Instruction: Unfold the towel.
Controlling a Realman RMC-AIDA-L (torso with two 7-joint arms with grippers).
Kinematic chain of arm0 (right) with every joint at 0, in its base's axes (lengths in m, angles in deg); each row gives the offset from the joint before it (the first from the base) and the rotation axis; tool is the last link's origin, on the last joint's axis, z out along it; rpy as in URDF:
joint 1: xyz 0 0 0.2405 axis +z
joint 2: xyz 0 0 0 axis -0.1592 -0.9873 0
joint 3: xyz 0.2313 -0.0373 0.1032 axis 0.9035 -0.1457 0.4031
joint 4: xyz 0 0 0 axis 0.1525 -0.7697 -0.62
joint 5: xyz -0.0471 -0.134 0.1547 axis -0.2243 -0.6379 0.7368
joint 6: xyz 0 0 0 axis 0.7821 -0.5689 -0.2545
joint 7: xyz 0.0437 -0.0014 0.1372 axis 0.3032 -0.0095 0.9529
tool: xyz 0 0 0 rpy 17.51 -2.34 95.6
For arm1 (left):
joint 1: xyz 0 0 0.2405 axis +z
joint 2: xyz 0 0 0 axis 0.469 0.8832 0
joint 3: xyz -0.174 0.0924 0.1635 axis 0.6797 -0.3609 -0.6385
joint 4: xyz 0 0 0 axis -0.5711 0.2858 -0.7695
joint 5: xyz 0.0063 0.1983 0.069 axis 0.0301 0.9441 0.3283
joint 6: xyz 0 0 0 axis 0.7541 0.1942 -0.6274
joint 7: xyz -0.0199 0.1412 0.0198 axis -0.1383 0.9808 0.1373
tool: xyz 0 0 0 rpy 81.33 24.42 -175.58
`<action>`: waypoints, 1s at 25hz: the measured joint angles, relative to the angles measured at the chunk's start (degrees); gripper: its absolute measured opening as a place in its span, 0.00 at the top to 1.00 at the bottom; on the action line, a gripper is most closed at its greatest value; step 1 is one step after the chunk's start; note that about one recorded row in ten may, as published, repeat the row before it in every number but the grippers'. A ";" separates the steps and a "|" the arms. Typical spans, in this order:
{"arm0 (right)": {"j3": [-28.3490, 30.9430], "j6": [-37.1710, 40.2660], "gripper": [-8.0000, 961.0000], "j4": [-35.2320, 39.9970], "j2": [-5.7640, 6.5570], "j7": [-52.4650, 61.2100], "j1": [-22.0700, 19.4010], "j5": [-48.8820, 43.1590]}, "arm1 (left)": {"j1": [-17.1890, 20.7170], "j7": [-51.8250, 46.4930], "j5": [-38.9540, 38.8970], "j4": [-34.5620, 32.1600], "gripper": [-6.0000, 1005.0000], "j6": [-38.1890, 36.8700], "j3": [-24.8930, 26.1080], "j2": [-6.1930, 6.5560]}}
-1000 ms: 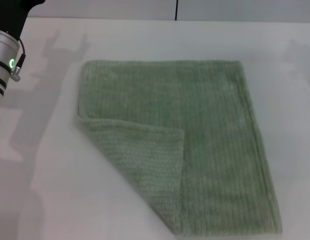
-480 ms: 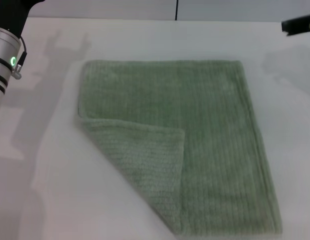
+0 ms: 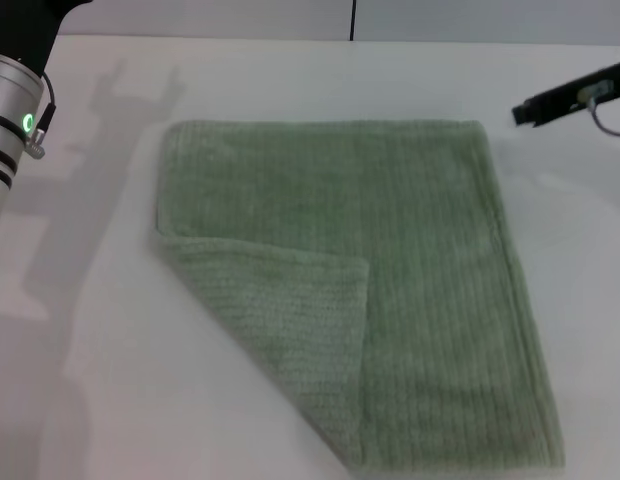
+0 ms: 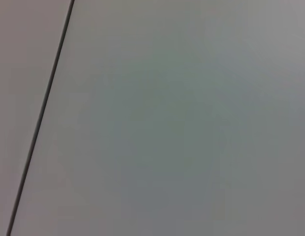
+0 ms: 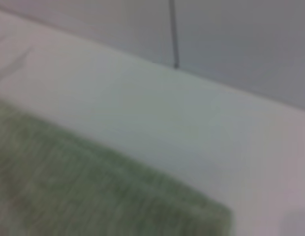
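parking at the far left edge, left arm (image 3: 12, 105) — its hand out of view. towel (image 3: 390, 260) lies flat mid-worktop (image 3: 80, 380), near-left corner folded over onto itself. right hand (image 3: 550, 100) hovers just beside the towel's far-right corner — can't tell whether it's clenched or released.

Left arm (image 3: 15, 95) at 10 o'clock, silver wrist with green LED, end effector out of frame. Right end effector (image 3: 535, 108) reaches in at 2 o'clock, finger state unclear.
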 joint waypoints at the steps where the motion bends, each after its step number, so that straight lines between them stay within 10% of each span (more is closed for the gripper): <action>1: 0.40 -0.46 0.99 -2.52 0.29 -1.47 1.12 0.45 | 0.00 -0.02 0.00 0.06 0.25 -0.02 0.00 0.00; 25: 1.18 2.06 0.99 -17.86 0.85 -16.47 4.26 4.51 | -0.17 -0.69 0.08 0.69 0.27 -0.52 -1.75 0.00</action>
